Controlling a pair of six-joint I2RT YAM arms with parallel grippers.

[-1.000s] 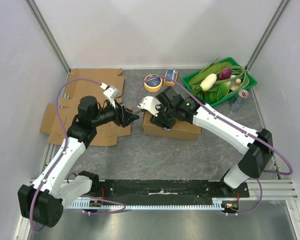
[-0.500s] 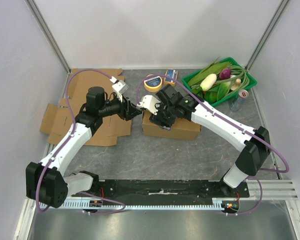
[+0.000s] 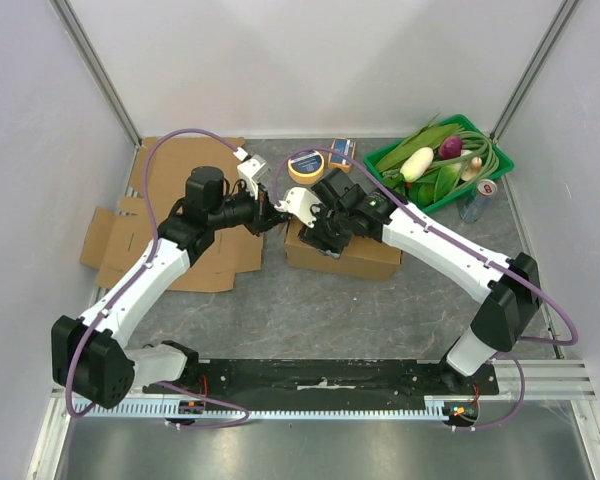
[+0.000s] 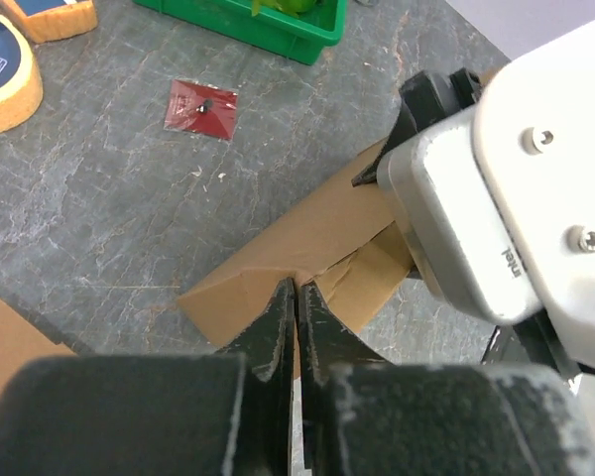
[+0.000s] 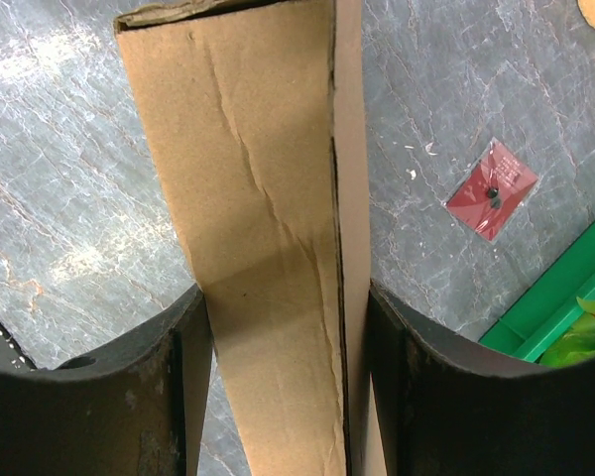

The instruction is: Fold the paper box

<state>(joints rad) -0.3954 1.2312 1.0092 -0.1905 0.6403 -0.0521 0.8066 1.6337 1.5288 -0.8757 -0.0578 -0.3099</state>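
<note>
The brown paper box (image 3: 352, 256) lies mid-table, partly folded. My right gripper (image 3: 325, 235) comes down over its left part, and in the right wrist view the cardboard (image 5: 258, 198) fills the gap, with both fingers pressed against its sides. My left gripper (image 3: 278, 218) reaches in from the left to the box's left end. In the left wrist view its fingertips (image 4: 297, 290) are pressed together on the edge of a cardboard flap (image 4: 307, 248), and a thin brown strip shows between them. The right wrist camera housing (image 4: 516, 188) sits close by on the right.
Flat cardboard sheets (image 3: 170, 235) lie at the left. A yellow tape roll (image 3: 305, 165) and a small blue-orange box (image 3: 341, 152) sit behind the box. A green bin of vegetables (image 3: 495, 160) and a can (image 3: 485, 190) stand at back right. A red packet (image 4: 203, 104) lies on the table.
My left arm has swung right to the box's left end, and its gripper has gone from open to shut there. The right arm has barely moved.
</note>
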